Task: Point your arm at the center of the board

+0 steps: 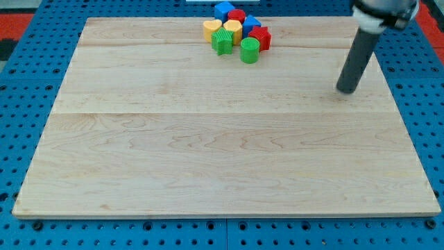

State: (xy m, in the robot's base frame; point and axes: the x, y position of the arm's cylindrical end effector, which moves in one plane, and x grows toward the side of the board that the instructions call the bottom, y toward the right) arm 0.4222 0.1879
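Observation:
The wooden board (222,139) fills most of the view. My tip (346,90) rests on the board near its right side, in the upper right part, well right of the board's middle. A tight cluster of blocks sits at the top centre, far left of the tip: a blue block (223,10), a red block (237,15), a blue block (251,23), a yellow block (211,28), a yellow block (232,30), a red block (260,37), a green block (223,42) and a green cylinder (250,50).
A blue perforated table (28,83) surrounds the board on all sides. A red area (17,14) shows at the view's top left and top right corners.

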